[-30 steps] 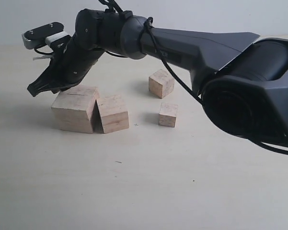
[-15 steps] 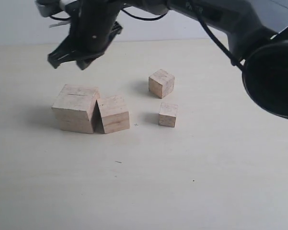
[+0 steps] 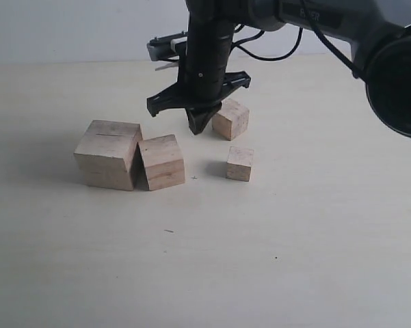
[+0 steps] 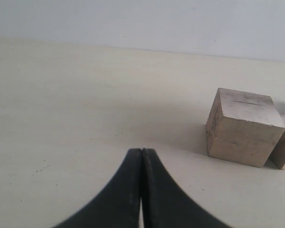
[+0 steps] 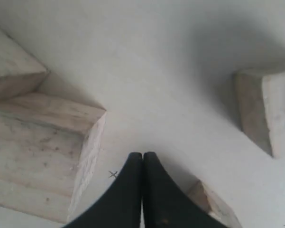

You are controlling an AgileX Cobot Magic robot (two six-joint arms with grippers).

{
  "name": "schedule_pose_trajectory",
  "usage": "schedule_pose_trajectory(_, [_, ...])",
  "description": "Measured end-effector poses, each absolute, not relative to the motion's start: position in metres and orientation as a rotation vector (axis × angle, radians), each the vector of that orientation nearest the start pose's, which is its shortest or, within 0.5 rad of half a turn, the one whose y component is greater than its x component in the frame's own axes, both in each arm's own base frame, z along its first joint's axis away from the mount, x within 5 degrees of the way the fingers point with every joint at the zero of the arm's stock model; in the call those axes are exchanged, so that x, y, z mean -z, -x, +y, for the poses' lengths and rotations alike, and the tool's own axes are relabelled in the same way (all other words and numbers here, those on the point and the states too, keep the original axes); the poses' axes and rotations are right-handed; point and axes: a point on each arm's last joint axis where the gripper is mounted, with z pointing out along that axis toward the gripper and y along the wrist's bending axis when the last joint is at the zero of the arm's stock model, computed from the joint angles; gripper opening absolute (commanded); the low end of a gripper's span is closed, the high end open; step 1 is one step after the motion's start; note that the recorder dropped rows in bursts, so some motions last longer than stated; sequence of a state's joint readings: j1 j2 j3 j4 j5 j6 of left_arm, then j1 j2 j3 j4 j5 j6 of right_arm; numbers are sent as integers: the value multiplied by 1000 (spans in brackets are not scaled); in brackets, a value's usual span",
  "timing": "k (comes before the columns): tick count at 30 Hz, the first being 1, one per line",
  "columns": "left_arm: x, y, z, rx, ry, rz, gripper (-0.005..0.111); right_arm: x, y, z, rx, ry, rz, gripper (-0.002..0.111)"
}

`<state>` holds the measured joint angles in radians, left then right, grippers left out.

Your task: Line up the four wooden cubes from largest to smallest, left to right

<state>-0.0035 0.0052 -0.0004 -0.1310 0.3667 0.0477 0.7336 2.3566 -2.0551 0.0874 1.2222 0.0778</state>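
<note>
Cubes are half sorted: largest cube (image 3: pixel 108 154) and second cube (image 3: pixel 162 160) touch at left, in order. Third cube (image 3: pixel 230 118) sits far, smallest cube (image 3: pixel 240 163) near, unaligned. Right gripper (image 3: pixel 197 128), closed and empty, hangs just left of the third cube; left gripper (image 4: pixel 141 154) is likewise closed.

We see a pale beige desk (image 3: pixel 273 225) filling most of the exterior view, its matt top meeting a plain grey-white wall (image 3: pixel 68 31) along a straight line at the back. On the desk's bare front part we make out a short dark fleck (image 3: pixel 169 231) and a tiny dark speck (image 3: pixel 275 257) well apart from it. Farther back lies a small dark cross (image 3: pixel 194 178), which the right wrist view shows as a faint x.
</note>
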Motion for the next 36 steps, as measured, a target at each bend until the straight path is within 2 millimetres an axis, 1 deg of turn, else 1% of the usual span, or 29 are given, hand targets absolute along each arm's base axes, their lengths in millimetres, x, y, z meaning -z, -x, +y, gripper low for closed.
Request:
schedule_pose_trajectory(5, [-180, -53, -4, 98, 33, 1853, 0, -158, -350, 330, -215, 959, 2968, 0])
schedule_pose_trajectory(17, [-180, -53, -4, 98, 33, 1853, 0, -143, -336, 332, -365, 1004, 3047, 0])
schedule_pose_trajectory(21, [-180, -53, -4, 98, 33, 1853, 0, -142, -332, 334, -435, 1043, 3044, 0])
schedule_pose_trajectory(26, [-180, -53, -4, 98, 33, 1853, 0, -142, -331, 335, -460, 1076, 3032, 0])
schedule_pose_trajectory(29, [-180, -53, -4, 98, 33, 1853, 0, -144, -329, 338, -531, 1094, 3024, 0])
schedule_pose_trajectory(36, [-180, -53, -4, 98, 33, 1853, 0, -144, -329, 339, -537, 1107, 3012, 0])
